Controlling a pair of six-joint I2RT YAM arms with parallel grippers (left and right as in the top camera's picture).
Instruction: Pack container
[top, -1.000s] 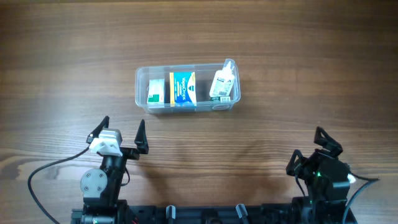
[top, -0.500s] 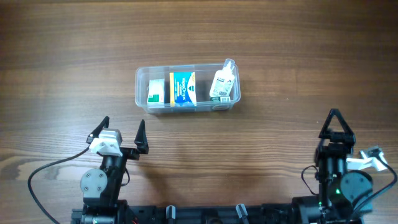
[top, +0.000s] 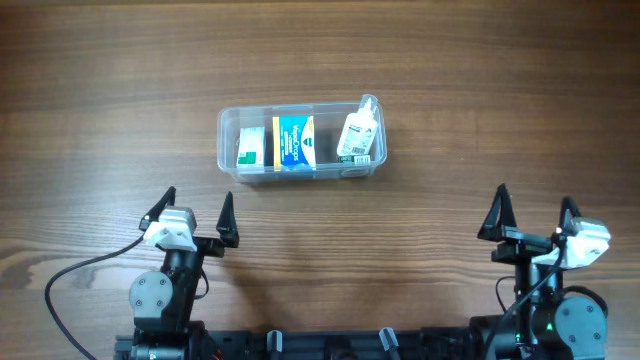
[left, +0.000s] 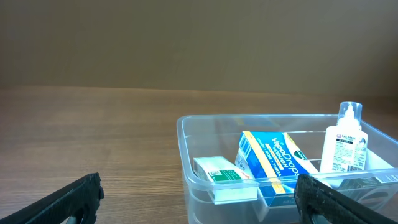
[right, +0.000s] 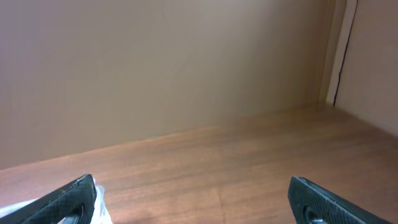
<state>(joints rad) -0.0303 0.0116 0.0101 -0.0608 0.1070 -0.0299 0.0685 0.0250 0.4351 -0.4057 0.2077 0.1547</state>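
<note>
The clear plastic container (top: 229, 160) sits at the middle of the wooden table. It holds a green-and-white box (top: 249, 148), a blue-and-yellow box (top: 295, 143) and a small white bottle (top: 358, 132). They also show in the left wrist view: the container (left: 191, 171), the green box (left: 217, 174), the blue box (left: 273, 158), the bottle (left: 345, 146). My left gripper (top: 195, 214) is open and empty near the front edge, below the container's left end. My right gripper (top: 533, 214) is open and empty at the front right, far from the container.
The wooden table (top: 480, 90) runs to a plain brown wall (right: 155, 62) at the back. A black cable (top: 75, 275) trails from the left arm's base at the front left.
The right arm has swung round at the front right; its gripper now faces the back wall with both fingers spread wide. The left arm and the container have not moved.
</note>
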